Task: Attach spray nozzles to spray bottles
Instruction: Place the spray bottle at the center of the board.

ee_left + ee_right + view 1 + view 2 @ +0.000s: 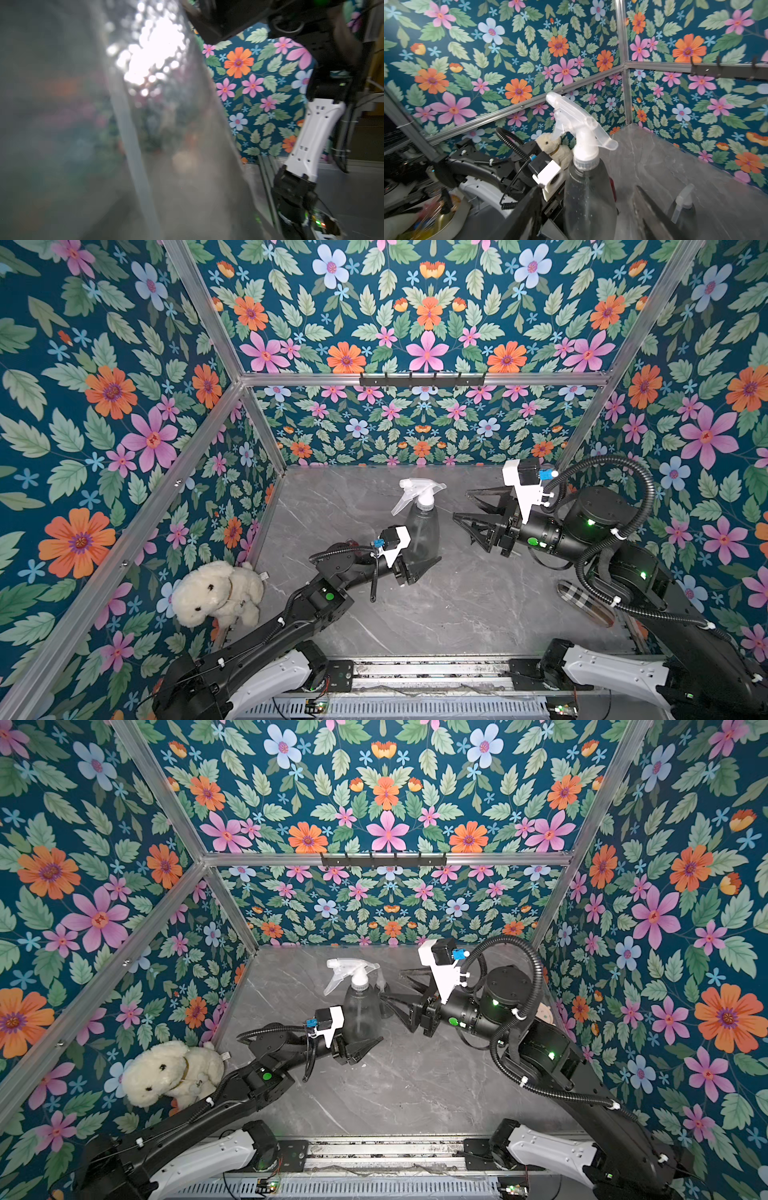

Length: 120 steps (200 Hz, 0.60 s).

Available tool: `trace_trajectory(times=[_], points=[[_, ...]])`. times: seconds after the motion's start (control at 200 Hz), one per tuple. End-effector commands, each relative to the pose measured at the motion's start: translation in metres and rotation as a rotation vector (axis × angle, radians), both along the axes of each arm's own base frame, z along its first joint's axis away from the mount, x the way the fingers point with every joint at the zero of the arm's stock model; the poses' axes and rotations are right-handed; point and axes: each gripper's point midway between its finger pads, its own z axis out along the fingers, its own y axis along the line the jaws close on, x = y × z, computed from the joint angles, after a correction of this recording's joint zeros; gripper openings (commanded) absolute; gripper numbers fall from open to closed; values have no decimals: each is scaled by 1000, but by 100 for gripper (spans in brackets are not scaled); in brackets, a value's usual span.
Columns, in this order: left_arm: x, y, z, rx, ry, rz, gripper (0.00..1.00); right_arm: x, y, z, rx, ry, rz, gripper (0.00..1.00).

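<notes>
Smoky-grey spray bottle stands upright on the grey marble table, near the table's middle. This bottle is the reference for everything below. Translucent white spray nozzle sits on its neck, collar down on the thread, with the trigger side turned away from the right arm; whether it is screwed fully tight cannot be told. Left gripper is at the bottle's base, clenched on the lower body: one finger shows in front of the bottle and the other is hidden behind it, and the left wrist view is almost filled by the blurred bottle wall. Right gripper hovers level with the bottle's neck on the side opposite the plush dog — jaws spread wide, nothing between them, tips just clear of the nozzle. In the right wrist view the nozzle and bottle stand ahead of the two splayed fingers, untouched. A second bottle with its own pale head stands just behind the main bottle, toward the right gripper, mostly hidden in a top view and seen low and blurred in the right wrist view. The plush dog lies well apart from the bottle — in the corner beyond the left arm.
</notes>
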Motion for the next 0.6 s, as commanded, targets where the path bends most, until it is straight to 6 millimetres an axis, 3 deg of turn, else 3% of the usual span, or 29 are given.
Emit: trace_trajectory(times=[0.0, 0.195, 0.26, 0.315, 0.4, 0.595], points=[[-31, -3, 10, -14, -16, -204, 0, -24, 17, -4, -23, 34, 217, 72], [-42, -8, 7, 6, 9, -315, 0, -12, 30, -6, -68, 36, 223, 71], [-36, -9, 6, 4, 20, -287, 0, -11, 32, -5, -62, 46, 223, 61], [-31, -10, 4, 10, 25, -261, 0, -8, 34, -5, -59, 57, 217, 45], [-27, -11, 3, 13, 29, -244, 0, -3, 38, -8, -58, 77, 203, 29], [-4, -11, 5, -2, 35, -110, 0, 7, 51, -29, -116, 84, 68, 8]])
